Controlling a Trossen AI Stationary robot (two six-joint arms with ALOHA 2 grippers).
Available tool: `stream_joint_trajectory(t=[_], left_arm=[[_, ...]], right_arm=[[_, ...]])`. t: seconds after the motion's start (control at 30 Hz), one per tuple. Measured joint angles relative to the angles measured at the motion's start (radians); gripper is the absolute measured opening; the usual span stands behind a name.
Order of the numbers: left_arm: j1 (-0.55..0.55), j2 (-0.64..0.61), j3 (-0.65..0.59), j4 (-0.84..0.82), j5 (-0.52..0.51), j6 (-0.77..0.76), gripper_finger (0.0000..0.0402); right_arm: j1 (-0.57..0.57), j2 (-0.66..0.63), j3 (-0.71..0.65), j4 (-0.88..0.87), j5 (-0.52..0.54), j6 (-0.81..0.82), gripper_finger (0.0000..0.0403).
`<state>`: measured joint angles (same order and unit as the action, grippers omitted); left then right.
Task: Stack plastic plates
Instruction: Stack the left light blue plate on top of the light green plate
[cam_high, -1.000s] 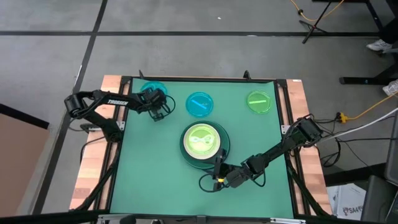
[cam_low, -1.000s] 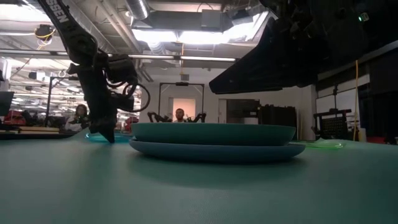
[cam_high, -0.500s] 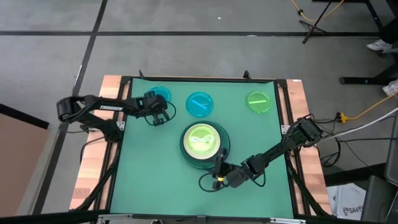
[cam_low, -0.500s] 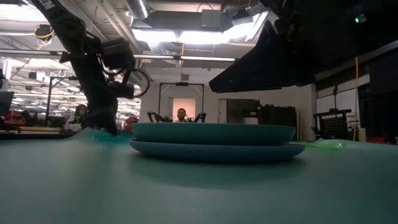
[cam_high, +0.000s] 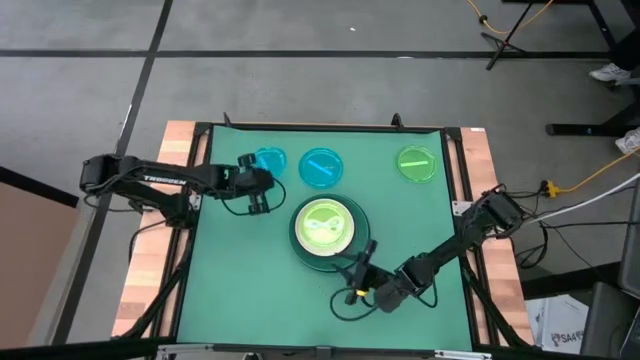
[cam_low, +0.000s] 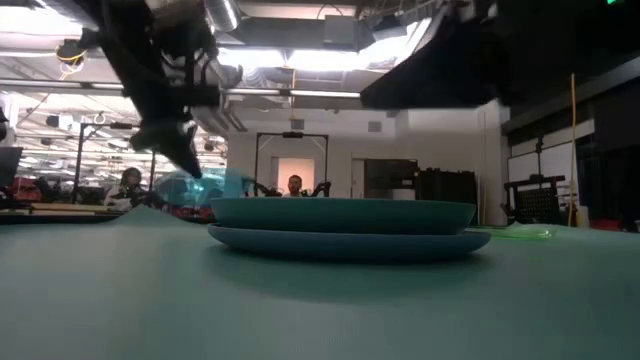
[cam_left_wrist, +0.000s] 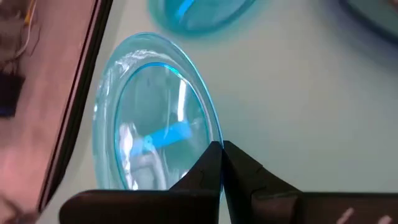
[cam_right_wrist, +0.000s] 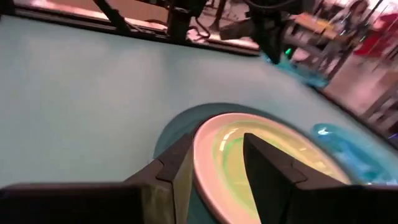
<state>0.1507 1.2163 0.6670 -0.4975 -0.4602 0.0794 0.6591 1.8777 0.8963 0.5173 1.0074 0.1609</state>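
My left gripper (cam_high: 260, 178) (cam_left_wrist: 219, 152) is shut on a small translucent cyan plate (cam_high: 268, 160) (cam_left_wrist: 155, 134), which hangs tilted above the table in the low view (cam_low: 205, 186). A second cyan plate (cam_high: 321, 166) and a bright green one (cam_high: 416, 162) lie flat near the far edge. The stack (cam_high: 322, 228) sits mid-table: a pale blue plate (cam_low: 350, 244) under a teal-green one (cam_low: 340, 213), with a white plate and a small green plate on top. My right gripper (cam_high: 363, 255) (cam_right_wrist: 217, 162) is open at the stack's near-right rim, touching nothing I can see. My left gripper pinches the cyan plate's rim (cam_left_wrist: 211, 138) between its two fingertips, one finger above the rim and one below. The fingers come from the table's left side. The plate is lifted clear and tilted, reaching away from the fingers.
The green mat (cam_high: 240, 290) lies bare on the near-left and on the right side. Wooden strips and dark rails (cam_high: 455, 170) run along the table's left and right edges. People and equipment show in the room behind.
My left gripper has moved from the far-left corner toward the near edge and the stack, and risen. The cyan plate, earlier on the mat, has come up with it and now hangs tilted. My right arm has drawn back a little toward the near edge.
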Motion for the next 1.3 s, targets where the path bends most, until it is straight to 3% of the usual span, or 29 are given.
stream_joint_trajectory(t=[0.3, 0.47, 0.9, 1.3], left_arm=[[-0.202, 0.007, 0.142, -0.01, -0.013, -0.045, 0.0], [-0.293, 0.061, 0.21, -0.001, -0.014, -0.045, 0.0], [-0.446, 0.364, 0.434, 0.048, -0.017, 0.009, 0.0], [-0.495, 0.524, 0.465, 0.145, 0.032, 0.063, 0.0]], right_arm=[[0.115, -0.067, 0.0, -0.193, 0.248, 0.042, 0.0135], [0.165, -0.074, 0.0, -0.224, 0.323, 0.05, 0.0135], [0.172, -0.074, 0.0, -0.241, 0.333, 0.052, 0.0135], [0.172, -0.074, 0.0, -0.259, 0.326, 0.066, 0.0135]])
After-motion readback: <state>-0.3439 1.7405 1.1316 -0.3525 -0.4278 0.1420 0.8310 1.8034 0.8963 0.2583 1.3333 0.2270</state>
